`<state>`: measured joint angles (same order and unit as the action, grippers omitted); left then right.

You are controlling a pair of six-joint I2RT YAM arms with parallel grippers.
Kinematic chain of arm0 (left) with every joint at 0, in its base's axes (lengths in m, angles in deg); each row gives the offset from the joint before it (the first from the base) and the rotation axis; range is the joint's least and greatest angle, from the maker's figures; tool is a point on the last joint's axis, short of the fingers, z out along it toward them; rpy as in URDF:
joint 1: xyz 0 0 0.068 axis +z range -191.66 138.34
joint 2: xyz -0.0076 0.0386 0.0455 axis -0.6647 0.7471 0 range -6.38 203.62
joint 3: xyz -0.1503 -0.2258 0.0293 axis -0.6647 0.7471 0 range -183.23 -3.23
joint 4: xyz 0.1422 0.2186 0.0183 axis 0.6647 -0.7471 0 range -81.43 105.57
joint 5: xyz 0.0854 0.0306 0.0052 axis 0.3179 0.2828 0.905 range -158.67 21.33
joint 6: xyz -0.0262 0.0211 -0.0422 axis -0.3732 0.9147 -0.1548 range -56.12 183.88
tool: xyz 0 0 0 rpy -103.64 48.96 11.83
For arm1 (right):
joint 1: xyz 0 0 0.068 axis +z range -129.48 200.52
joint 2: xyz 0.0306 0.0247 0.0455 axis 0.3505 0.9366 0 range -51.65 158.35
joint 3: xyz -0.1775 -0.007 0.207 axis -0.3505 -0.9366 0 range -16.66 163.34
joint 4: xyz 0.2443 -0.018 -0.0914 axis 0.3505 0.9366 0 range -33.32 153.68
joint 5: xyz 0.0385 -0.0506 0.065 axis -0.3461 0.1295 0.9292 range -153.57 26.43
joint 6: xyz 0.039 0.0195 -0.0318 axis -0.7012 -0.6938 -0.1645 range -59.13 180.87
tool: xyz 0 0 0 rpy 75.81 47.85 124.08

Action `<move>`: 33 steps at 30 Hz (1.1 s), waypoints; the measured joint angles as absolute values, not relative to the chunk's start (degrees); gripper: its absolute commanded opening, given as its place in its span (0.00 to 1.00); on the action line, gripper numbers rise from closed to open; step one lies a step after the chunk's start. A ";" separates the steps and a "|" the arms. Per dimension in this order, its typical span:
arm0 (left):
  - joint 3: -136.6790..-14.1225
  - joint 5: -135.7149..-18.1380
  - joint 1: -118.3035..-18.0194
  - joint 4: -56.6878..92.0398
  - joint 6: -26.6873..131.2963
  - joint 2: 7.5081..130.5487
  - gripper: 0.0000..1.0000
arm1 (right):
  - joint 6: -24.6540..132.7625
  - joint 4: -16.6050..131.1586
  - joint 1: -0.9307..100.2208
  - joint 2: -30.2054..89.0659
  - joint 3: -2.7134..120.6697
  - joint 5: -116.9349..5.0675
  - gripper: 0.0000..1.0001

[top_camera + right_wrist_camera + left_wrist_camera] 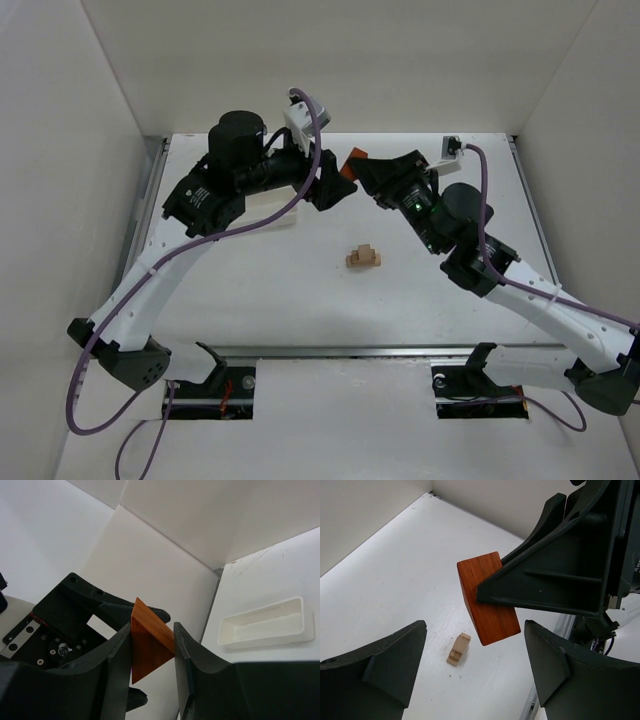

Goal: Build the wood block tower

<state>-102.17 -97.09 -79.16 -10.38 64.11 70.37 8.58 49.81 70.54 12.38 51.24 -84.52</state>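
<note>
White tabletop [300, 310] carries a partly built stack of tan blocks [363, 257], while the orange-red wedge [149, 642], probably the last piece left to place, hangs well beyond that stack, clamped in the right gripper [152, 645], with the left gripper [475, 630] spread empty there too.

Orange-red triangular wooden wedge [487, 600]: smooth stained faces, fine grain visible, low satin sheen. Stack of light tan rectangular wooden blocks [363, 257]: bare, matt, unvarnished in appearance. Left gripper [475, 632] and right gripper [153, 647]: black moulded plastic, matt, with ribbed webs. Long white rectangular plastic tray [263, 626]: smooth, faintly glossy. White table [400, 565]: matt, lightly speckled. Purple cables [482, 205]: smooth glossy sheath. White arm shells [150, 285]: smooth, semi-gloss.
</note>
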 measured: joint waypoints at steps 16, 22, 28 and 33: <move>-102.17 -96.46 -79.16 -11.04 60.88 70.94 0.72 | 8.58 49.92 72.46 12.71 51.24 -85.57 0.00; -102.25 -96.48 -79.16 -12.39 59.76 71.51 0.50 | 8.95 50.40 73.55 14.22 52.07 -88.70 0.00; -102.28 -96.61 -79.40 -13.64 58.87 72.32 0.32 | 9.95 51.60 73.86 15.11 52.29 -90.75 0.00; -102.28 -96.39 -79.44 -14.23 58.37 72.38 0.12 | 10.19 52.17 74.34 15.13 52.31 -91.74 0.00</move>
<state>-102.28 -96.39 -79.44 -14.23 58.37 72.38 10.19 52.17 74.34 15.13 52.31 -91.74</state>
